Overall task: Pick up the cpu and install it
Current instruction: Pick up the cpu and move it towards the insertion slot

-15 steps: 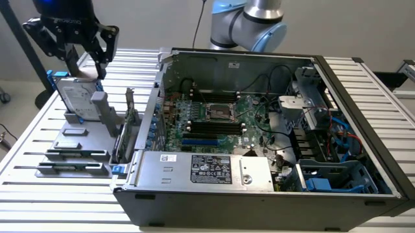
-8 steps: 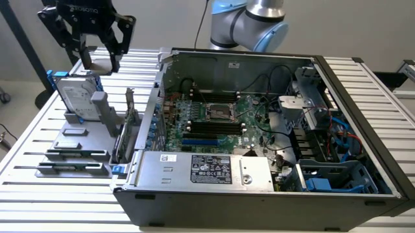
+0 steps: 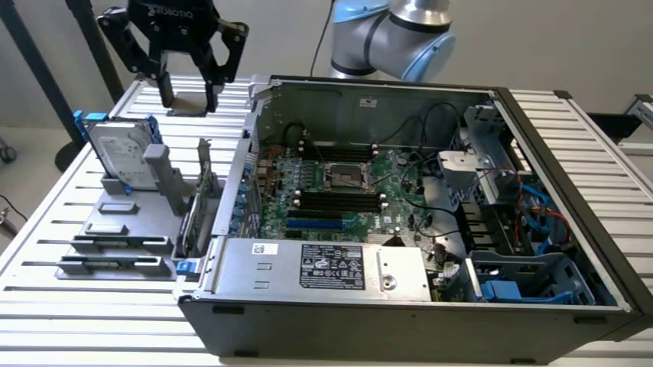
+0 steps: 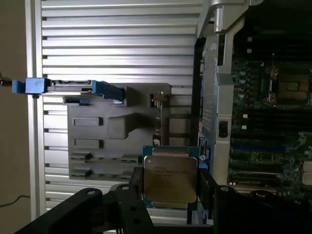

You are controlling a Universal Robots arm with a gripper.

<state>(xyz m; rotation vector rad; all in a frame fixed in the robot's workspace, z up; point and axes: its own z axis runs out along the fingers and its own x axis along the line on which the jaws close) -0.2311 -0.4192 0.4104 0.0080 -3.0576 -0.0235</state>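
Note:
The cpu (image 4: 169,178), a small square chip with a shiny metal top on a blue-green rim, sits flat between my two black fingers (image 4: 135,187). My gripper (image 4: 169,189) is shut on its two opposite edges. In the exterior view my gripper (image 3: 189,93) hangs high over the table's far corner on that view's left, beyond the open computer case (image 3: 571,229). The bare cpu socket (image 3: 347,177) lies in the middle of the green motherboard (image 3: 393,206); in the wrist view the socket (image 4: 292,87) is off to the side of the chip.
A grey parts holder (image 3: 122,229) stands on the slatted table beside the case, carrying an upright silver hard drive with blue rails (image 3: 118,153). A labelled power supply box (image 3: 326,267) sits at the case's near wall. Cables and drive cages (image 3: 510,199) crowd the exterior view's right.

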